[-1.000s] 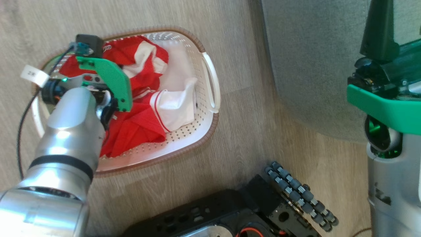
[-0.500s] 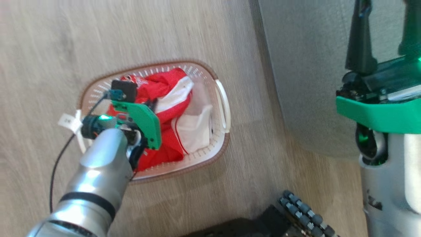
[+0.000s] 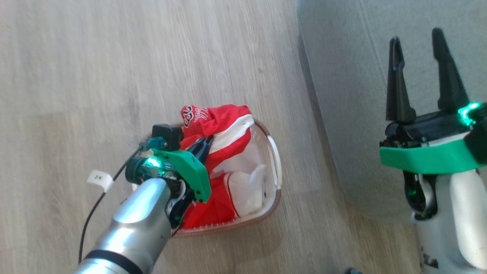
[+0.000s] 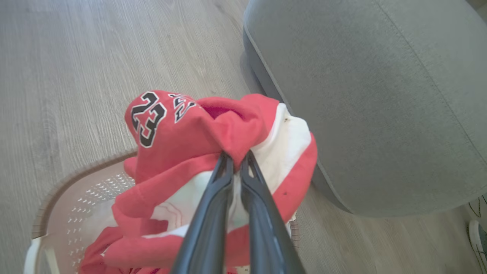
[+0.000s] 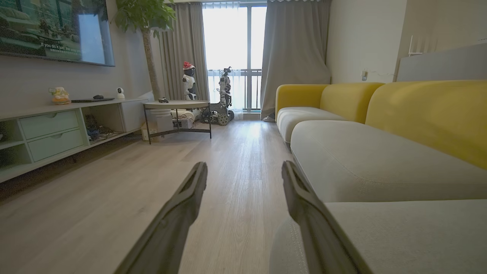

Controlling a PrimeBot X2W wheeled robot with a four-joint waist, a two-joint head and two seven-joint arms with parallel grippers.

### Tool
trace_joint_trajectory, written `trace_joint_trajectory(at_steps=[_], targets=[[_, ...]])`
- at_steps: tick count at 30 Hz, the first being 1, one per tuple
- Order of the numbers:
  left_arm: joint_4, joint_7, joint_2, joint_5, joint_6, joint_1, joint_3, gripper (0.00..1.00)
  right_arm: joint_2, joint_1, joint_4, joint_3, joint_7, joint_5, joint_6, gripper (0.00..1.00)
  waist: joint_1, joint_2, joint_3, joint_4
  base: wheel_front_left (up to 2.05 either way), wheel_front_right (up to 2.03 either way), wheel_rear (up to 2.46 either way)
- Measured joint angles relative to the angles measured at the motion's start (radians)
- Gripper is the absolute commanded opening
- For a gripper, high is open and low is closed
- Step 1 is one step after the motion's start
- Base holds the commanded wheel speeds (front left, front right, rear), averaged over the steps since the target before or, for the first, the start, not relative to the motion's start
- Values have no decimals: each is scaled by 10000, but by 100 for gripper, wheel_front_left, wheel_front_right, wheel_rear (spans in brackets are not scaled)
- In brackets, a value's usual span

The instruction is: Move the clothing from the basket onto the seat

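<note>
Red jersey (image 4: 179, 125) w/ the black-and-white 23 print hangs bunched from the left gripper (image 4: 236, 156), raised above the basket (image 4: 76, 186). Its lower folds reach down toward the rim & I can't tell if they're free of the pile below. The two fingers are pinched nearly together on a ridge of fabric at the top of the bundle, so the thin cloth is clamped betw. the tips & drapes off both sides. A pinch at the crest is prob. why the garment holds as one lump instead of sliding out. Basket sits on the wood floor (image 3: 114, 57) just beside the seat (image 4: 380, 95), a grey sofa cushion, which keeps the carry short: over the rim, then across & up onto the cushion. More clothing lies in the basket: a white piece (image 3: 247, 188) w/ red trim by the handle (image 3: 275, 163) on the seat side, & red fabric (image 3: 207, 211) partly under the left arm (image 3: 137, 224). Meanwhile the right gripper (image 3: 415, 36) is spread wide w/ nothing betw. its fingers, parked by the seat's edge, well apart from the basket, prob. to keep out of the carry path. My read: step in hand is lift-and-transfer of this one garment, & the task is far from done w/ more pieces to go. Next move needs enough height for trailing folds to clear the rim, else they may snag & drag the light basket.
</note>
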Motion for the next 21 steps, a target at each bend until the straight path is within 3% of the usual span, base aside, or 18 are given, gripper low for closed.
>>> trace_joint_trajectory(at_steps=[9, 21], targets=[[-1081, -545, 232, -631, 0, 276, -635, 0, -165, 1042, 506, 63, 0, 176, 0, 100, 0, 0, -1650, 548, 0, 0, 0], [-3193, -660, 849, -690, 178, 233, -502, 0, -196, 2083, 949, 422, 2, 441, 0, 100, 0, -1, -3151, 1113, 0, 0, 0]])
